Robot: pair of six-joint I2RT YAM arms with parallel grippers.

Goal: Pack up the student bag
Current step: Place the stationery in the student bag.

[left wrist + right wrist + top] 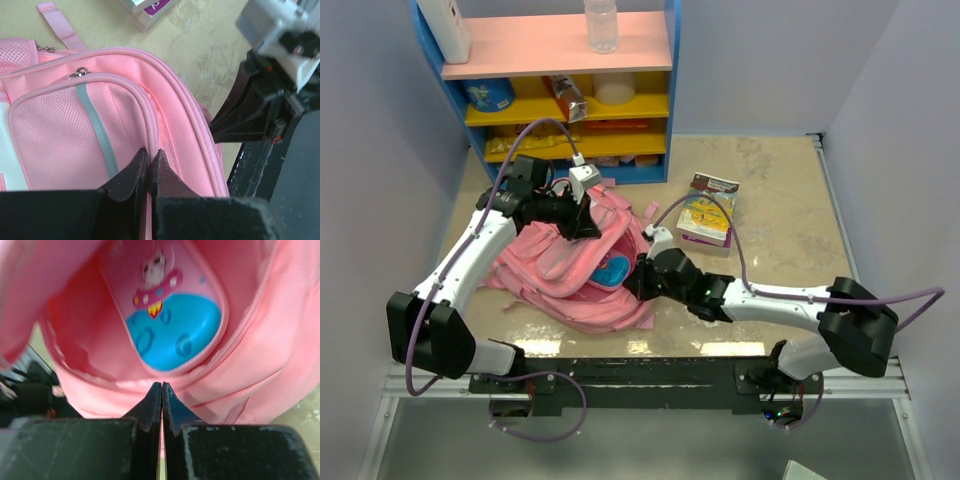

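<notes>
Beige stone-look table (pixel 780 200) with a blue shelf (pixel 540 45) at the back. The bag (pixel 545 255) lies flat left of centre, just ahead of the arms, with its main pocket gaping. The left gripper (pixel 150 152) is pinched tight on the bag's zip rim on the far side. The right gripper (pixel 161 385) is closed and empty by the lip of the opening. A pencil case (pixel 170 325) sits inside the pocket. A book (pixel 708 212) lies near the bag's right side.

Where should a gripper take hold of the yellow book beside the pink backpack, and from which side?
Likely its right long edge, approached from above on the right: the book lies flat and apart from the student bag, leaving that thin edge free.
</notes>
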